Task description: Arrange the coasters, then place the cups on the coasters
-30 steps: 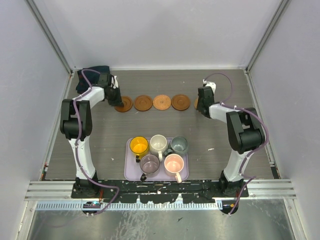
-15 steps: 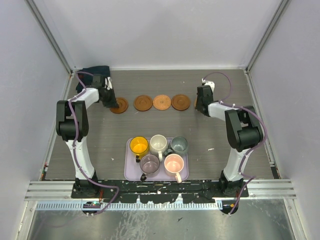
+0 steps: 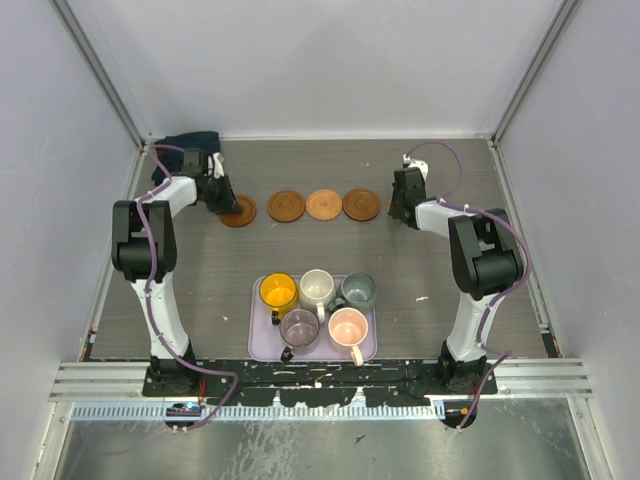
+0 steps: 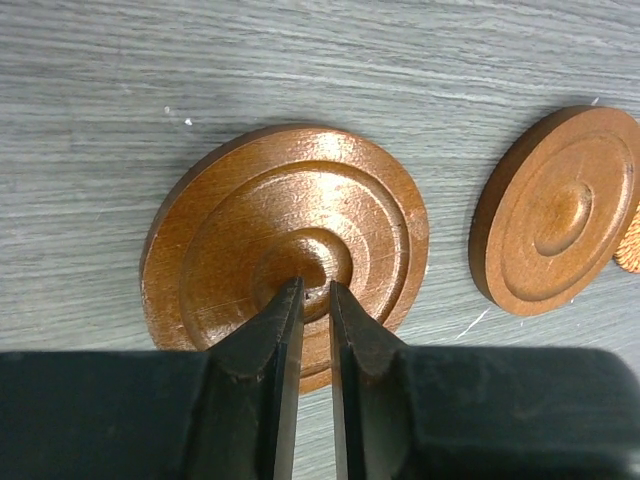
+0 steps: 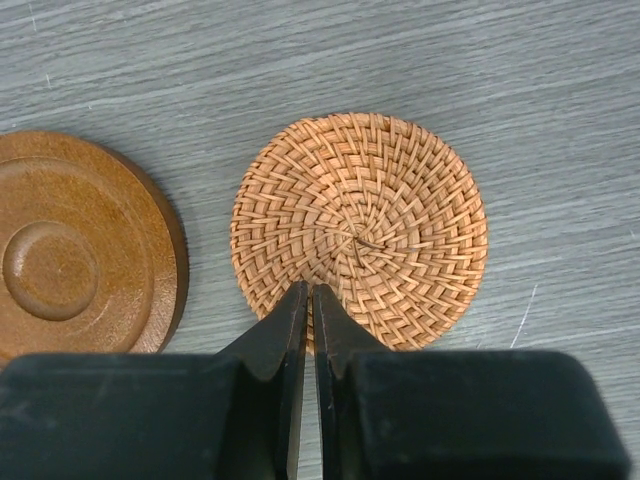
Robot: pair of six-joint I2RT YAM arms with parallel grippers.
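You're on the coaster step. The coasters [image 3: 324, 204] lie in a row on the table [image 3: 200, 290] beyond the tray [image 3: 258, 345]. Three wooden ones and a woven one show from above. The woven coaster [image 5: 360, 228] at the right end is, I think, hidden there behind your right arm.

Your left tool [image 4: 308, 290] has its jaws a narrow slit apart and grips nothing, with its tips at the middle of the left-end coaster [image 4: 285, 245]. Your right tool [image 5: 303, 295], all but closed and empty, sits at the right-end one's near edge.

The cups [image 3: 317, 288] all stand in the tray. Next, lift both tools clear, then open one wide over a cup.
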